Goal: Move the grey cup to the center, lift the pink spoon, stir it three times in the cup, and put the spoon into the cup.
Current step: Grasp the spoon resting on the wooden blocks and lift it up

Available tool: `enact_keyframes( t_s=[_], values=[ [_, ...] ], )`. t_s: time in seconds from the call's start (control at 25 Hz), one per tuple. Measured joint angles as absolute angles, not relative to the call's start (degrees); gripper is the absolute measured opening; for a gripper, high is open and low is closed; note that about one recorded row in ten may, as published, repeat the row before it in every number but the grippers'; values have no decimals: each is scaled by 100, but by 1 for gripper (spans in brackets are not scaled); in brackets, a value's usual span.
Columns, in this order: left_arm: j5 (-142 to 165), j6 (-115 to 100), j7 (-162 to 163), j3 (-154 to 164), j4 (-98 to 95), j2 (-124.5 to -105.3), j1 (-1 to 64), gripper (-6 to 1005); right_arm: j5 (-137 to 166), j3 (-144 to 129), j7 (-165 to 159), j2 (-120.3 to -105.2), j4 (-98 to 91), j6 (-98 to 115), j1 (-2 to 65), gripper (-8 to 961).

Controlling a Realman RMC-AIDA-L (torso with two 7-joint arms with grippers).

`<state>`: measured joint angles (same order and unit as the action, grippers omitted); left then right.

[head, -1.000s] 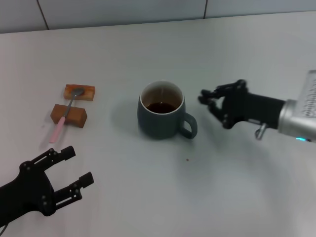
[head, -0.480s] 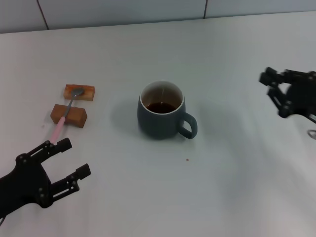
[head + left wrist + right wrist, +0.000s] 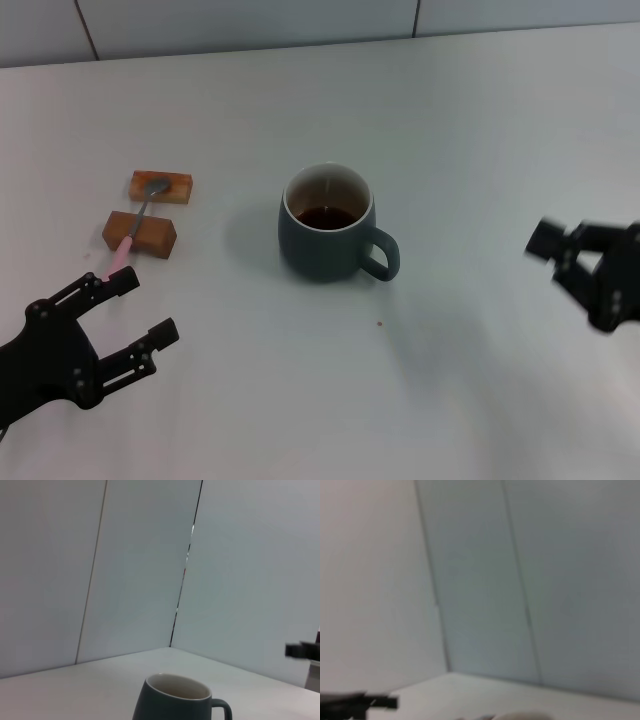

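Note:
The grey cup [image 3: 328, 232] stands upright mid-table with dark liquid inside, its handle pointing right; its rim also shows in the left wrist view [image 3: 176, 696]. The pink spoon [image 3: 133, 225] lies across two brown blocks at the left, with its silver bowl on the far block and its pink handle pointing toward the front edge. My left gripper [image 3: 146, 308] is open at the front left, one fingertip over the handle's tip, holding nothing. My right gripper [image 3: 572, 268] is nearly closed and blurred at the right edge, well clear of the cup.
Two brown blocks [image 3: 160, 186] [image 3: 140, 233] carry the spoon. A small dark speck [image 3: 379, 323] lies in front of the cup. A tiled wall runs along the table's far edge. The left gripper [image 3: 360, 702] shows in the right wrist view.
The right gripper has drawn back from the cup's handle to the right edge and toward the front. The left gripper edged closer to the spoon's handle. The cup stayed put.

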<state>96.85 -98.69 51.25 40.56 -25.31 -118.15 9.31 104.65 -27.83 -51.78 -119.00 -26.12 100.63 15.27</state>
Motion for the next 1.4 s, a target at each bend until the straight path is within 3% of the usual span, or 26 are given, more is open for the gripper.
enact_keyframes(
  t_s=[0.6,1.04,1.4],
  values=[
    [9685,-9932,5124,4052,-2527,-11821,941,802,11358,-2803,-4937,-11906,-2414,9621,1538,130],
    [9685,-9930,5124,4051,-2529,-11821,934,803,11316,-2704,-4859,-11919,-2521,9653,1516,517],
    [9685,-9897,5116,4052,-2519,-11831,936,804,11315,-2698,-4854,-11925,-2582,9662,1521,633]
  ],
)
